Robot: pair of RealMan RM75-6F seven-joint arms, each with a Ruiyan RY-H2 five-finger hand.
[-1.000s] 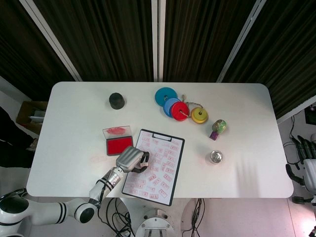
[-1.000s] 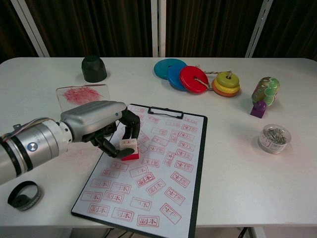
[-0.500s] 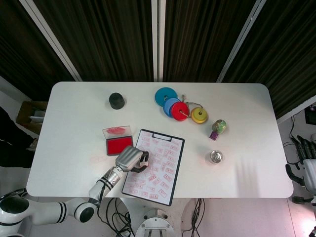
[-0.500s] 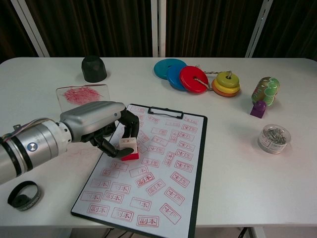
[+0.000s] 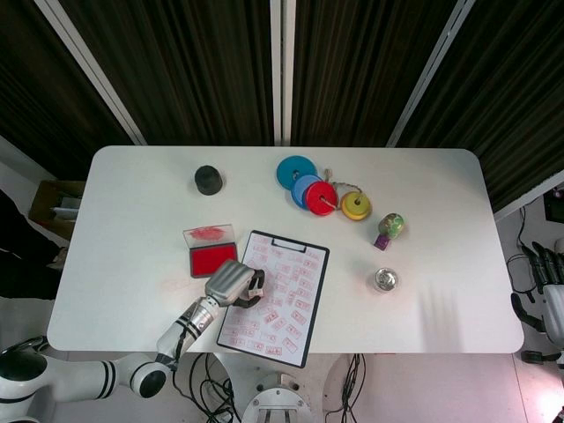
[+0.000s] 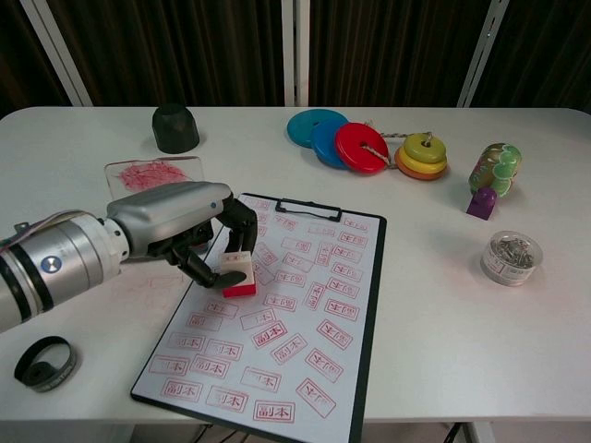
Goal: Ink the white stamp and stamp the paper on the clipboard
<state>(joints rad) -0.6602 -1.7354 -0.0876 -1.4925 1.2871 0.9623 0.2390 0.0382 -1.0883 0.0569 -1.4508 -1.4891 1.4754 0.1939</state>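
My left hand (image 6: 175,231) pinches the white stamp (image 6: 237,273), a small white block with a red base, over the left edge of the clipboard (image 6: 369,305). The stamp's base is at or just above the paper (image 6: 295,323); I cannot tell whether it touches. Several red stamp marks cover the paper. In the head view the left hand (image 5: 232,284) holds the stamp (image 5: 257,284) at the clipboard's (image 5: 304,339) left side, just below the red ink pad (image 5: 213,261). My right hand (image 5: 545,286) hangs off the table's right end, holding nothing.
The ink pad's clear lid (image 6: 152,173), smeared red, lies behind the left hand. A black cap (image 6: 174,127) is at the far left. Coloured rings on a cord (image 6: 365,146), a green and purple toy (image 6: 489,175) and a clip jar (image 6: 511,257) lie at right. A black band (image 6: 43,362) lies near the front edge.
My left hand has shifted slightly up and to the left with the stamp. Everything else is as before.
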